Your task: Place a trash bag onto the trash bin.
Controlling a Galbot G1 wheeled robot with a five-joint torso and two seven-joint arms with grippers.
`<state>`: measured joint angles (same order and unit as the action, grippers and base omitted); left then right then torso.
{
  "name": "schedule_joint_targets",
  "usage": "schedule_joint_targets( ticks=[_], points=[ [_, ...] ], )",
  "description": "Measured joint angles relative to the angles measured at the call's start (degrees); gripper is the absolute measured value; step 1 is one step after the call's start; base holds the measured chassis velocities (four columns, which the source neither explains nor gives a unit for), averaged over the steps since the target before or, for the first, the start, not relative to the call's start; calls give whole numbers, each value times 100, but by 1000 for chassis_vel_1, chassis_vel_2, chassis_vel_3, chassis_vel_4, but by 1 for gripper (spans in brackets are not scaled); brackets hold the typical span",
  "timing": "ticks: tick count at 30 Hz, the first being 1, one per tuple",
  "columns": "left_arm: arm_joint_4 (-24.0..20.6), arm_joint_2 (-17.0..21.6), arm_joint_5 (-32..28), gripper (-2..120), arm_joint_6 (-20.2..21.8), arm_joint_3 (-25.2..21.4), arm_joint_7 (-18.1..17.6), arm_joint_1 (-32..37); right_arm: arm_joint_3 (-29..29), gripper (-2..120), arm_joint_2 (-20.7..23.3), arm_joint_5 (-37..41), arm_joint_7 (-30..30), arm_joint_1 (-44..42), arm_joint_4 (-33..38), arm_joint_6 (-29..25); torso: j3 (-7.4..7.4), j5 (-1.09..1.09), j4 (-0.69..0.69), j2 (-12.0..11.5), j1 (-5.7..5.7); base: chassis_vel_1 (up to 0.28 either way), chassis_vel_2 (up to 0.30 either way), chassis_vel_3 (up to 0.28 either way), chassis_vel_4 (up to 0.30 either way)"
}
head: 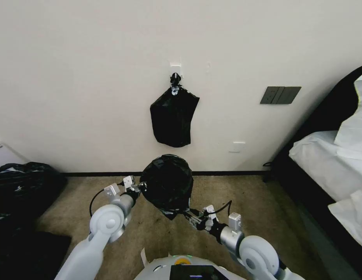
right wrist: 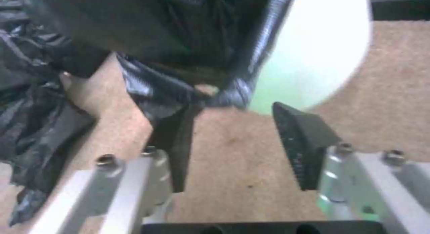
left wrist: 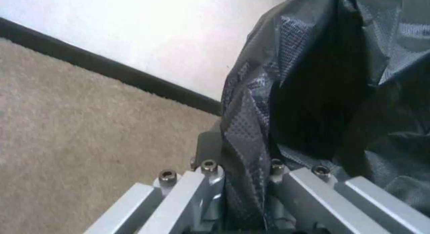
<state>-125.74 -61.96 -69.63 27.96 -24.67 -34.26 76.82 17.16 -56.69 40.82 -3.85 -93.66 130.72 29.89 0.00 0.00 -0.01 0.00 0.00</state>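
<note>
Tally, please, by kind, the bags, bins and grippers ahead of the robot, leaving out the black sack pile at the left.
Trash bag, draped on the bin: 1
Trash bin: 1
Hanging bag bundle: 1
Grippers: 2 (left gripper, right gripper)
Total: 5

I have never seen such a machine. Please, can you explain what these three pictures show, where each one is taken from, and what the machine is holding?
This is a wheeled robot with two arms. The wide picture comes from a camera on its head, looking down at a carpeted floor by a wall. The other two come from cameras on its wrists. A black trash bag is draped over a small white trash bin, whose wall shows in the right wrist picture. The left end effector is shut on the bag's edge. The right end effector is open beside the bin. A black bag bundle hangs on the wall.
</note>
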Motion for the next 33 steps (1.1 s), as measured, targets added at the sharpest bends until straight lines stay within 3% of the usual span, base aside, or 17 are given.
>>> schedule_joint_targets(
  ticks=[6,11,15,23,29,33],
  points=[
    [191,-56,580,2,-167,201,-44,-97,413,69,115,152,118,-235,403,80,0,0,0,0,0,0,0,0,0],
    [208,-201,1423,2,-354,732,-62,66,789,51,240,795,549,-243,1205,525,0,-3,0,0,0,0,0,0,0],
    [197,-246,1740,2,-387,1031,-83,100,773,38,298,1388,986,44,1283,974,0,2,0,0,0,0,0,0,0],
    [149,-240,2447,2,-400,1950,-100,38,-211,7,701,1802,1661,1536,1101,1090,0,0,1,0,0,0,0,0,0],
    [189,-252,2619,2,-400,2138,-116,-14,-805,6,797,1791,1929,2134,597,1091,1,0,0,0,0,0,0,0,0],
    [242,-272,2835,2,-406,2242,-116,-14,-1504,6,765,1932,2367,2827,124,1092,0,0,0,0,0,0,0,0,0]
  ],
)
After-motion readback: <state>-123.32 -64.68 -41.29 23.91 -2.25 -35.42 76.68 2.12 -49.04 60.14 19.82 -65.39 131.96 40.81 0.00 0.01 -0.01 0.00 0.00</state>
